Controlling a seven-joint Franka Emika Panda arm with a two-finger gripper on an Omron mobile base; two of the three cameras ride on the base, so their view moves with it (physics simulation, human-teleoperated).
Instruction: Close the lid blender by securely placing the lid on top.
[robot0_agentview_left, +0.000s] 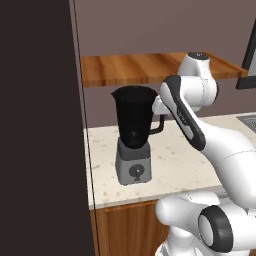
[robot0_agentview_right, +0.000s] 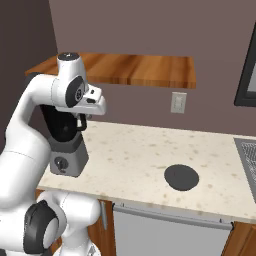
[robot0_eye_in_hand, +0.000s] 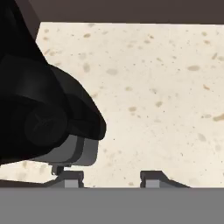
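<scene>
Behind the arm (robot0_agentview_right: 30, 130), half-hidden blender (robot0_agentview_right: 65, 145)

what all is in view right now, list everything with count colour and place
blender: 1, black jar on grey base with dial, left end of the counter, jar top open
lid: 1, dark grey, flat on the counter, well apart from the blender
counter: 1, speckled beige, over wooden cabinets
shelf: 1, wood, on the wall above the counter
wall outlet: 1, pale, under the shelf
tall panel: 1, dark brown, left of the blender
gripper: 1, dark tips, apart and holding nothing, above the counter beside the blender
arm: 1, white with dark joints
</scene>
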